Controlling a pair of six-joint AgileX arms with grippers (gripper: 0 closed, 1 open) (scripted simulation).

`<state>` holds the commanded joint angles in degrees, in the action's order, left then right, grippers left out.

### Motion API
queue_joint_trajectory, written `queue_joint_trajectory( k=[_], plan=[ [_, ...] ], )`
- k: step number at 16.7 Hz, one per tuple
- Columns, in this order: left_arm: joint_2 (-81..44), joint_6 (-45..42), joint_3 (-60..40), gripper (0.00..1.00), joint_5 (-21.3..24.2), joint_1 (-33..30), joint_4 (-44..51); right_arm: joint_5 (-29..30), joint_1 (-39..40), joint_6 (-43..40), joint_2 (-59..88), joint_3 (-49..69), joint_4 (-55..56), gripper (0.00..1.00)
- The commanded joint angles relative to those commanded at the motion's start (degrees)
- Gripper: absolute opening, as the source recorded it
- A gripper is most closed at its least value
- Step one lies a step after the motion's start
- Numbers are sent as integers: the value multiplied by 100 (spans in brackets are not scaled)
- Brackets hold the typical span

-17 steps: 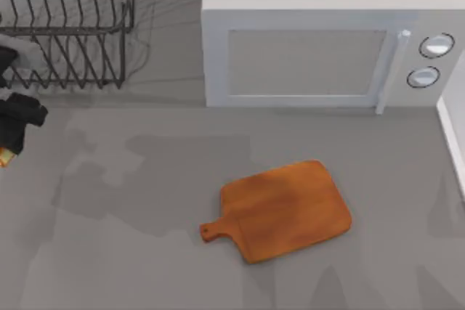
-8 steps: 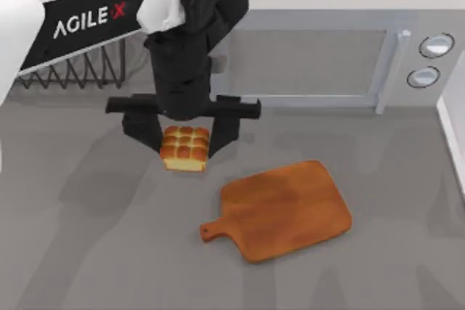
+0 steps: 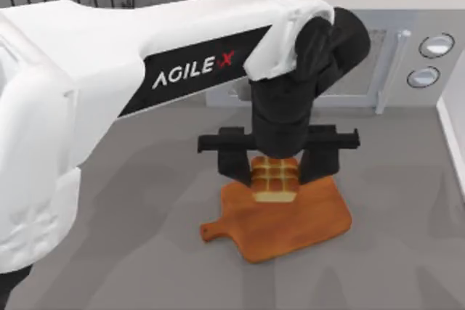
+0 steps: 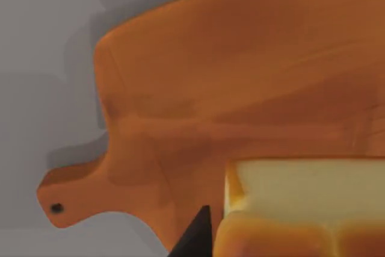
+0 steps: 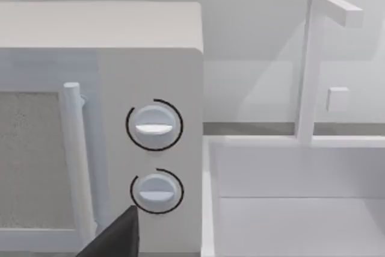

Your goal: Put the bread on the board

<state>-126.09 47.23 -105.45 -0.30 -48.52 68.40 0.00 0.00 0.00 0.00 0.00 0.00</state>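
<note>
My left claw [image 3: 276, 172] grips the small golden-brown grooved block of bread rolls [image 3: 275, 180] over the far part of the flat orange-brown wooden cutting board [image 3: 305, 223]; best lower gently, level, toward the middle, before releasing.

The bread [image 3: 275, 179], a small golden-brown block of grooved rolls with paler sides, sat level over the far edge of the orange-brown wooden board [image 3: 290, 219], whose holed handle pointed left.
</note>
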Motion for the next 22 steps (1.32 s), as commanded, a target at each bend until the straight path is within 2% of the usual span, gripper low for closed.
queue_joint_trajectory(
  k=[8, 22],
  plan=[
    [-5, -8, 78, 0, -7, 23, -83, 0, 0, 0, 0, 0, 0, 100],
    [-184, -6, 675, 0, 3, 2, -900, 0, 0, 0, 0, 0, 0, 100]
  ],
)
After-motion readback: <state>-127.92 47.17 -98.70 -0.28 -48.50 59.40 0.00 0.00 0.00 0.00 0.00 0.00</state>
